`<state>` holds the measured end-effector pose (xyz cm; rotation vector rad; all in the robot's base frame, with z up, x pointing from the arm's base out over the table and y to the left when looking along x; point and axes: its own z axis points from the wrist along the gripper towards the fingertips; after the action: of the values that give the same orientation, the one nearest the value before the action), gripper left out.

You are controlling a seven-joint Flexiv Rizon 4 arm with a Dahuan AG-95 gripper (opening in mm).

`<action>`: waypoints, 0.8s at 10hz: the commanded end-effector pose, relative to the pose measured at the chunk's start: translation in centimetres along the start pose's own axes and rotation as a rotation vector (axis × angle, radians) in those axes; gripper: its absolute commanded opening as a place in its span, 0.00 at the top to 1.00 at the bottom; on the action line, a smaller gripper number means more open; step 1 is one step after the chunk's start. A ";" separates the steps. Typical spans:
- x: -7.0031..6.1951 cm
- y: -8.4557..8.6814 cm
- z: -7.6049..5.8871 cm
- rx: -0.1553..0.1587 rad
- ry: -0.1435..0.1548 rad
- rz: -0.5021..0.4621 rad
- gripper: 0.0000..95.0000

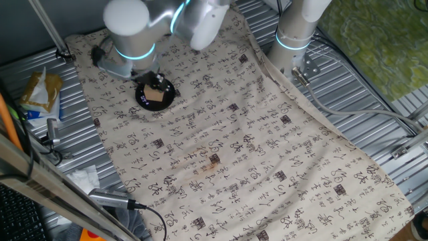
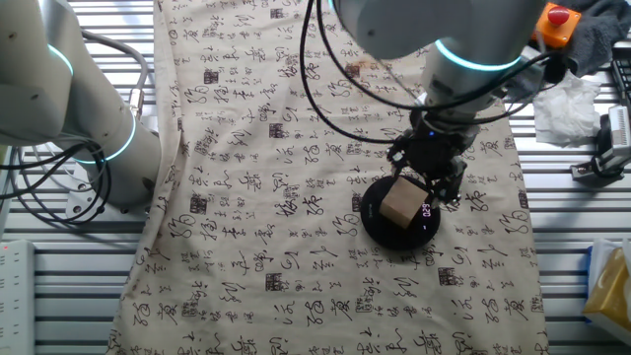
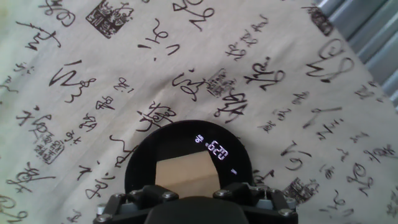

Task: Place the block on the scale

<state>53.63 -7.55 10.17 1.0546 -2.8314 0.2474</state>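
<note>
The block (image 2: 400, 203), a small pale tan wooden cube, rests on the scale (image 2: 375, 221), a flat round black disc with a lit white readout (image 3: 216, 148). Both also show in the two fixed views, the block (image 1: 155, 98) on the scale (image 1: 142, 99), and in the hand view, the block (image 3: 185, 174) on the scale (image 3: 143, 165). My gripper (image 2: 430, 176) hangs just above and behind the block, with its jaws spread and nothing between them. In the hand view the gripper's dark housing and spread jaws show along the bottom edge; the fingertips are hidden.
A patterned cloth (image 1: 254, 147) covers the table and has a small brown stain (image 1: 214, 159). A second arm's base (image 1: 294, 33) stands at the cloth's edge. Packets, tissue and cables (image 1: 40, 94) lie on the ribbed metal beside the cloth.
</note>
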 end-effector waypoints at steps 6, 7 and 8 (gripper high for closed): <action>-2.6 0.7 -3.9 -0.111 -0.066 0.488 1.00; -3.0 1.0 -4.1 -0.131 -0.076 0.524 1.00; -3.6 1.6 -4.5 -0.158 -0.088 0.566 1.00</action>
<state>55.36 -4.36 13.34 0.3667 -3.0728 0.0889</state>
